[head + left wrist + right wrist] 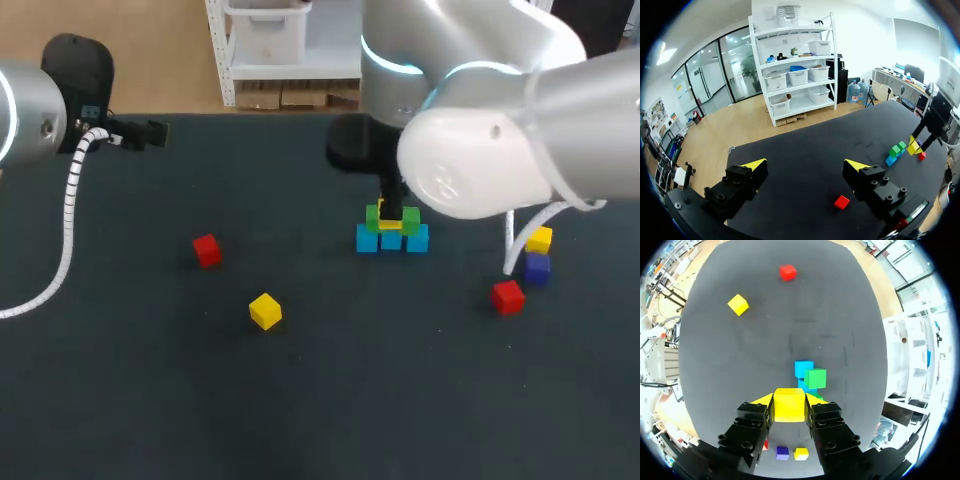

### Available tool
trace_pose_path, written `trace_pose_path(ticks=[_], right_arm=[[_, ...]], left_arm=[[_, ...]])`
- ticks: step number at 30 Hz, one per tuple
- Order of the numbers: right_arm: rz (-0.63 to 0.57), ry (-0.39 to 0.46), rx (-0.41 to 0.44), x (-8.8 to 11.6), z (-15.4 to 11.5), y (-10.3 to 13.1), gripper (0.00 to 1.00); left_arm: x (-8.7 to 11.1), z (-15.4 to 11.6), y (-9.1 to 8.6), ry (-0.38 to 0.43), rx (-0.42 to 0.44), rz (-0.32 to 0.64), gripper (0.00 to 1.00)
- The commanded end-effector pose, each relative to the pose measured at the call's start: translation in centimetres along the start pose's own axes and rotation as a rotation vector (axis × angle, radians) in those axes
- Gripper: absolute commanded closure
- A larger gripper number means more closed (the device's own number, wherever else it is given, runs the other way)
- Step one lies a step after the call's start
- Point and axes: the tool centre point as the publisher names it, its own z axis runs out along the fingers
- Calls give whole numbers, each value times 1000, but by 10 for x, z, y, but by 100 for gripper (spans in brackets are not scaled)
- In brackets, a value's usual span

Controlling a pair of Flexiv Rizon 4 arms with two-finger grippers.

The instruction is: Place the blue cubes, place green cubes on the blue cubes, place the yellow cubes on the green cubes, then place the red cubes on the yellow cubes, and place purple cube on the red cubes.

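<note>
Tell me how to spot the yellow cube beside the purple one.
On the dark table, look right of the blue-and-green stack. The yellow cube sits close beside the purple cube; the other loose yellow cube lies alone, left of the stack.

The left gripper has its two yellow-tipped fingers spread wide apart over the dark table, with nothing between them. A red cube lies on the table just beside one finger. Far across the table, the right gripper holds a yellow cube just beside a cluster of green cubes and a blue cube, with another small red cube close by.
</note>
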Motion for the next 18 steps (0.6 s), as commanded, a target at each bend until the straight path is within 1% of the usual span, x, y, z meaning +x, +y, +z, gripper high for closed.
trace_pose_path(ticks=[1,5,9,18], right_arm=[[10,2,-13,-1,7,-12,100],[20,1,-11,3,10,-18,100],[29,-17,-5,7,10,-23,100],[5,-51,-18,11,15,-25,100]], left_arm=[[0,1,1,0,7,1,0],[0,1,1,0,7,1,0],[0,1,1,0,7,1,0],[0,1,1,0,7,1,0]])
